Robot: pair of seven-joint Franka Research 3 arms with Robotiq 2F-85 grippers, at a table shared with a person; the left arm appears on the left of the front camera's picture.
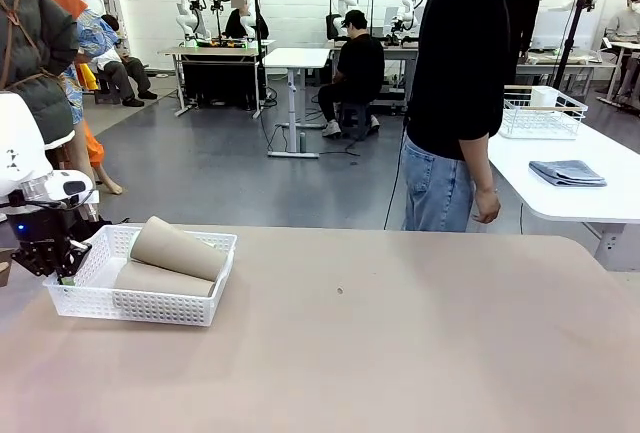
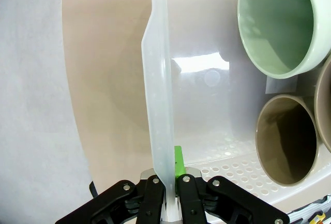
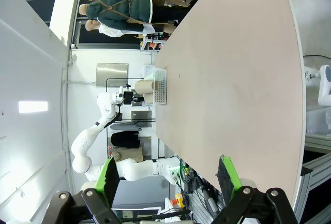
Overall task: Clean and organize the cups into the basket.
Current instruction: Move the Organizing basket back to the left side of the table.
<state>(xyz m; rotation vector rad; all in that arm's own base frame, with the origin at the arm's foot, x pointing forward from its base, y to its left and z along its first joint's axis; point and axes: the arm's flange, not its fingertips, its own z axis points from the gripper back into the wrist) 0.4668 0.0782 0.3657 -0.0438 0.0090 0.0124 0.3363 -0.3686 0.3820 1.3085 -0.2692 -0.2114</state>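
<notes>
Pinching the basket [image 2: 158,105] wall with my left hand [image 2: 166,185] clenched, cups [image 2: 282,141] lying inside; my right hand [image 3: 168,175] hangs released.

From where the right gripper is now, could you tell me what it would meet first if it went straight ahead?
Most likely the bare table. The open right gripper looks along the tabletop with nothing near in its line; the basket with tan cups lies far ahead, close to that line. Depth is hard to judge.

A white perforated basket [image 1: 150,305] is set at the bench's left end; two tan cups [image 1: 178,248] and a mint cup [image 2: 279,25] are laid inside, apparently on their sides.
</notes>
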